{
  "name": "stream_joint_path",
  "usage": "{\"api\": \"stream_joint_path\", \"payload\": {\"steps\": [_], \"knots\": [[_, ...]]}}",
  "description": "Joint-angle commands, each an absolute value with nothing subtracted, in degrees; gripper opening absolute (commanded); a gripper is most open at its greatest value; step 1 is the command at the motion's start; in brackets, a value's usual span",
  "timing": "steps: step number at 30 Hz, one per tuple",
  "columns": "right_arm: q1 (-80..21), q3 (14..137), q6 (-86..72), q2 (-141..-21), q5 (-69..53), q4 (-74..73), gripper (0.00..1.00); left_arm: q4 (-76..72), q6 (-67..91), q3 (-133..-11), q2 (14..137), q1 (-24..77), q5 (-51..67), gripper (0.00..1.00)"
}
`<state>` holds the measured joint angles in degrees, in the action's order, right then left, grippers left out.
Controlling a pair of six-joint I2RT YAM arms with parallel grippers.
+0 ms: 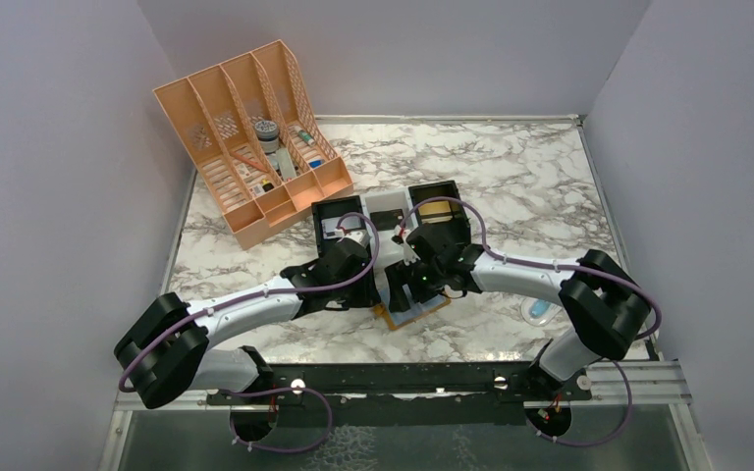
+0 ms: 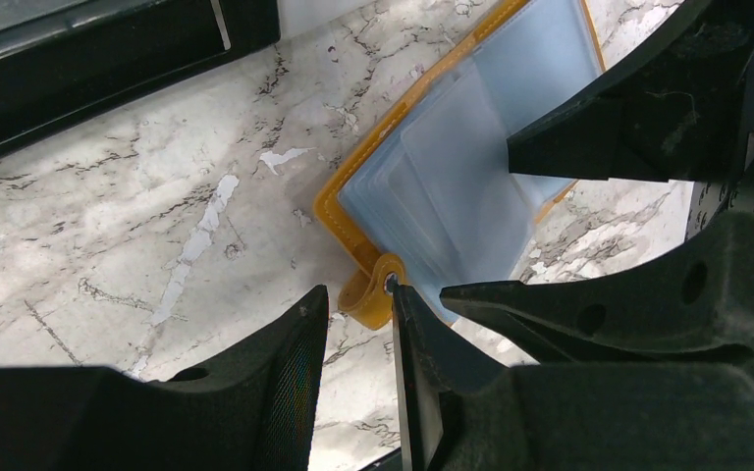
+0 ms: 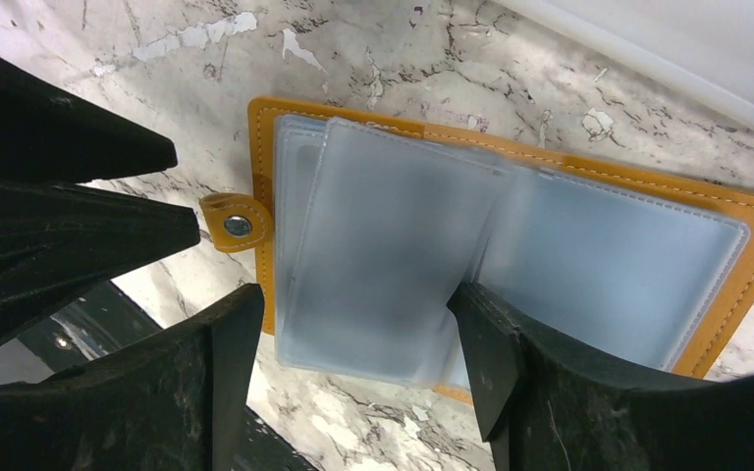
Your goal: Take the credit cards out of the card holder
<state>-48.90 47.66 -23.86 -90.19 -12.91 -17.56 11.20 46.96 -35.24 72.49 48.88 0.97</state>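
card holder (image 3: 589, 245) lies open and flat on the marble table (image 3: 373, 59), near the front edge, right between the two arms. left gripper (image 2: 358, 289) is only narrowly parted and has nothing in it. one tip is parked at the snap tab (image 3: 236, 226), my guess is to stop it sliding. right gripper (image 3: 353, 294) stands wide, straddling the frosted sleeves (image 3: 334, 177), probably lining up a pinch. hard to tell whether there are any credit cards inside those sleeves tbh.

Beneath the right gripper (image 3: 353, 304), the card holder (image 3: 648, 177) is showing matt, stitched, leather-like mustard edging, frosted plastic sleeves (image 3: 393, 255) and a shiny metal snap (image 3: 238, 226); the counter (image 3: 403, 59) is looking smooth, marbled.
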Motion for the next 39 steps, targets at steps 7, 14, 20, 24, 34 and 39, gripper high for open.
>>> {"api": "stream_joint_path", "payload": {"steps": [7, 14, 20, 24, 34, 39], "knots": [[-48.8, 46.8, -25.3, -91.9, -11.5, -17.8, 0.70, 10.8, 47.2, -36.0, 71.6, 49.1, -0.2, 0.33], [-48.8, 47.5, -23.8, -92.9, -7.1, -20.0, 0.73, 10.5, 47.4, -35.7, 71.5, 49.2, -0.3, 0.33], [-49.3, 48.8, -24.2, -94.3, -4.1, -21.5, 0.72, 10.4, 47.3, -35.8, 71.8, 49.2, -0.3, 0.34], [-49.5, 49.1, -25.0, -94.3, -3.7, -21.5, 0.65, 10.4, 47.2, -35.8, 72.0, 49.2, -0.4, 0.33], [-49.5, 48.5, -26.8, -92.7, -8.5, -17.4, 0.51, 10.5, 46.8, -36.2, 72.1, 49.1, -0.2, 0.33], [-48.2, 48.1, -27.4, -91.2, -12.6, -14.9, 0.44, 10.6, 46.7, -35.9, 71.3, 49.1, -0.2, 0.33]]}}
